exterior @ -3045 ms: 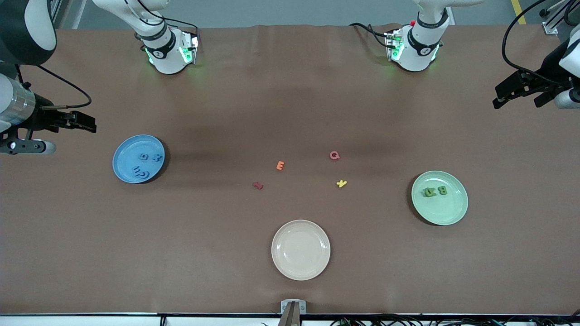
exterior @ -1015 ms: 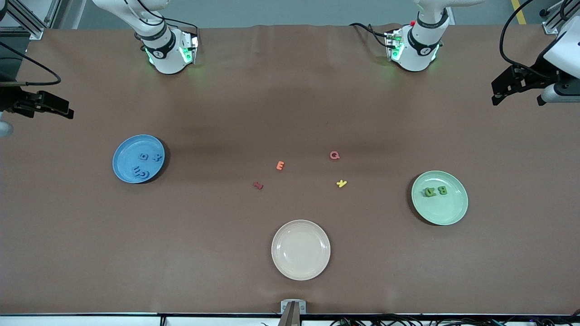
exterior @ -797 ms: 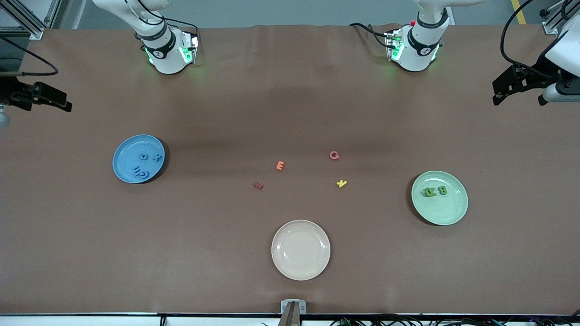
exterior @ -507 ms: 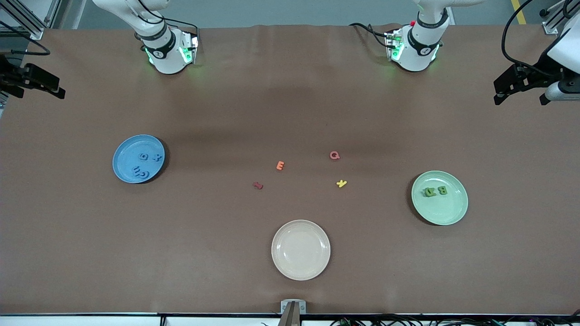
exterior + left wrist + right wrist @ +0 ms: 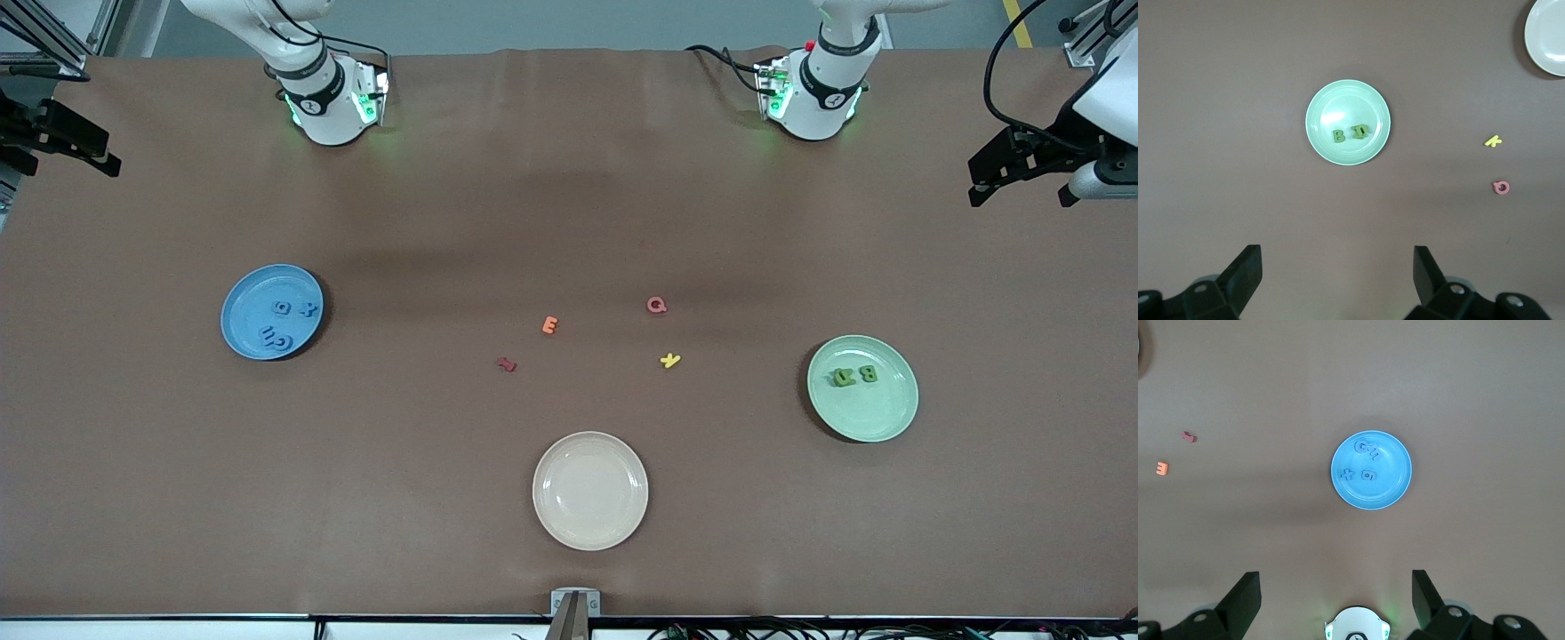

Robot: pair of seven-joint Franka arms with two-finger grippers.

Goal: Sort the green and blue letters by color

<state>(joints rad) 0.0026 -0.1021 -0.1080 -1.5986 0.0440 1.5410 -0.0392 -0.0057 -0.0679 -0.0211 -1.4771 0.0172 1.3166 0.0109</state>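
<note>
Several blue letters point(image 5: 277, 338) lie on a blue plate point(image 5: 244, 320) toward the right arm's end of the table. In the right wrist view the same blue letters point(image 5: 1367, 449) rest on that plate point(image 5: 1388, 490). Green letters point(image 5: 855, 375) lie close together on a pale green plate point(image 5: 871, 413) toward the left arm's end, and the left wrist view shows these letters point(image 5: 1339, 136) on their plate point(image 5: 1348, 100). My right gripper point(image 5: 71, 167) hangs open and empty high over its end of the table. High over the other end, my left gripper point(image 5: 1019, 197) is open and empty too.
Mid-table lie an orange letter point(image 5: 549, 325), a dark red one point(image 5: 506, 364), a pink Q point(image 5: 656, 305) and a yellow letter point(image 5: 670, 360). A white plate point(image 5: 590, 524) sits nearest the front camera. The arm bases point(image 5: 333, 107) stand at the table's farthest edge.
My right gripper has risen and drawn back toward the table's corner at its end. The left gripper has barely shifted. No letter has moved.
</note>
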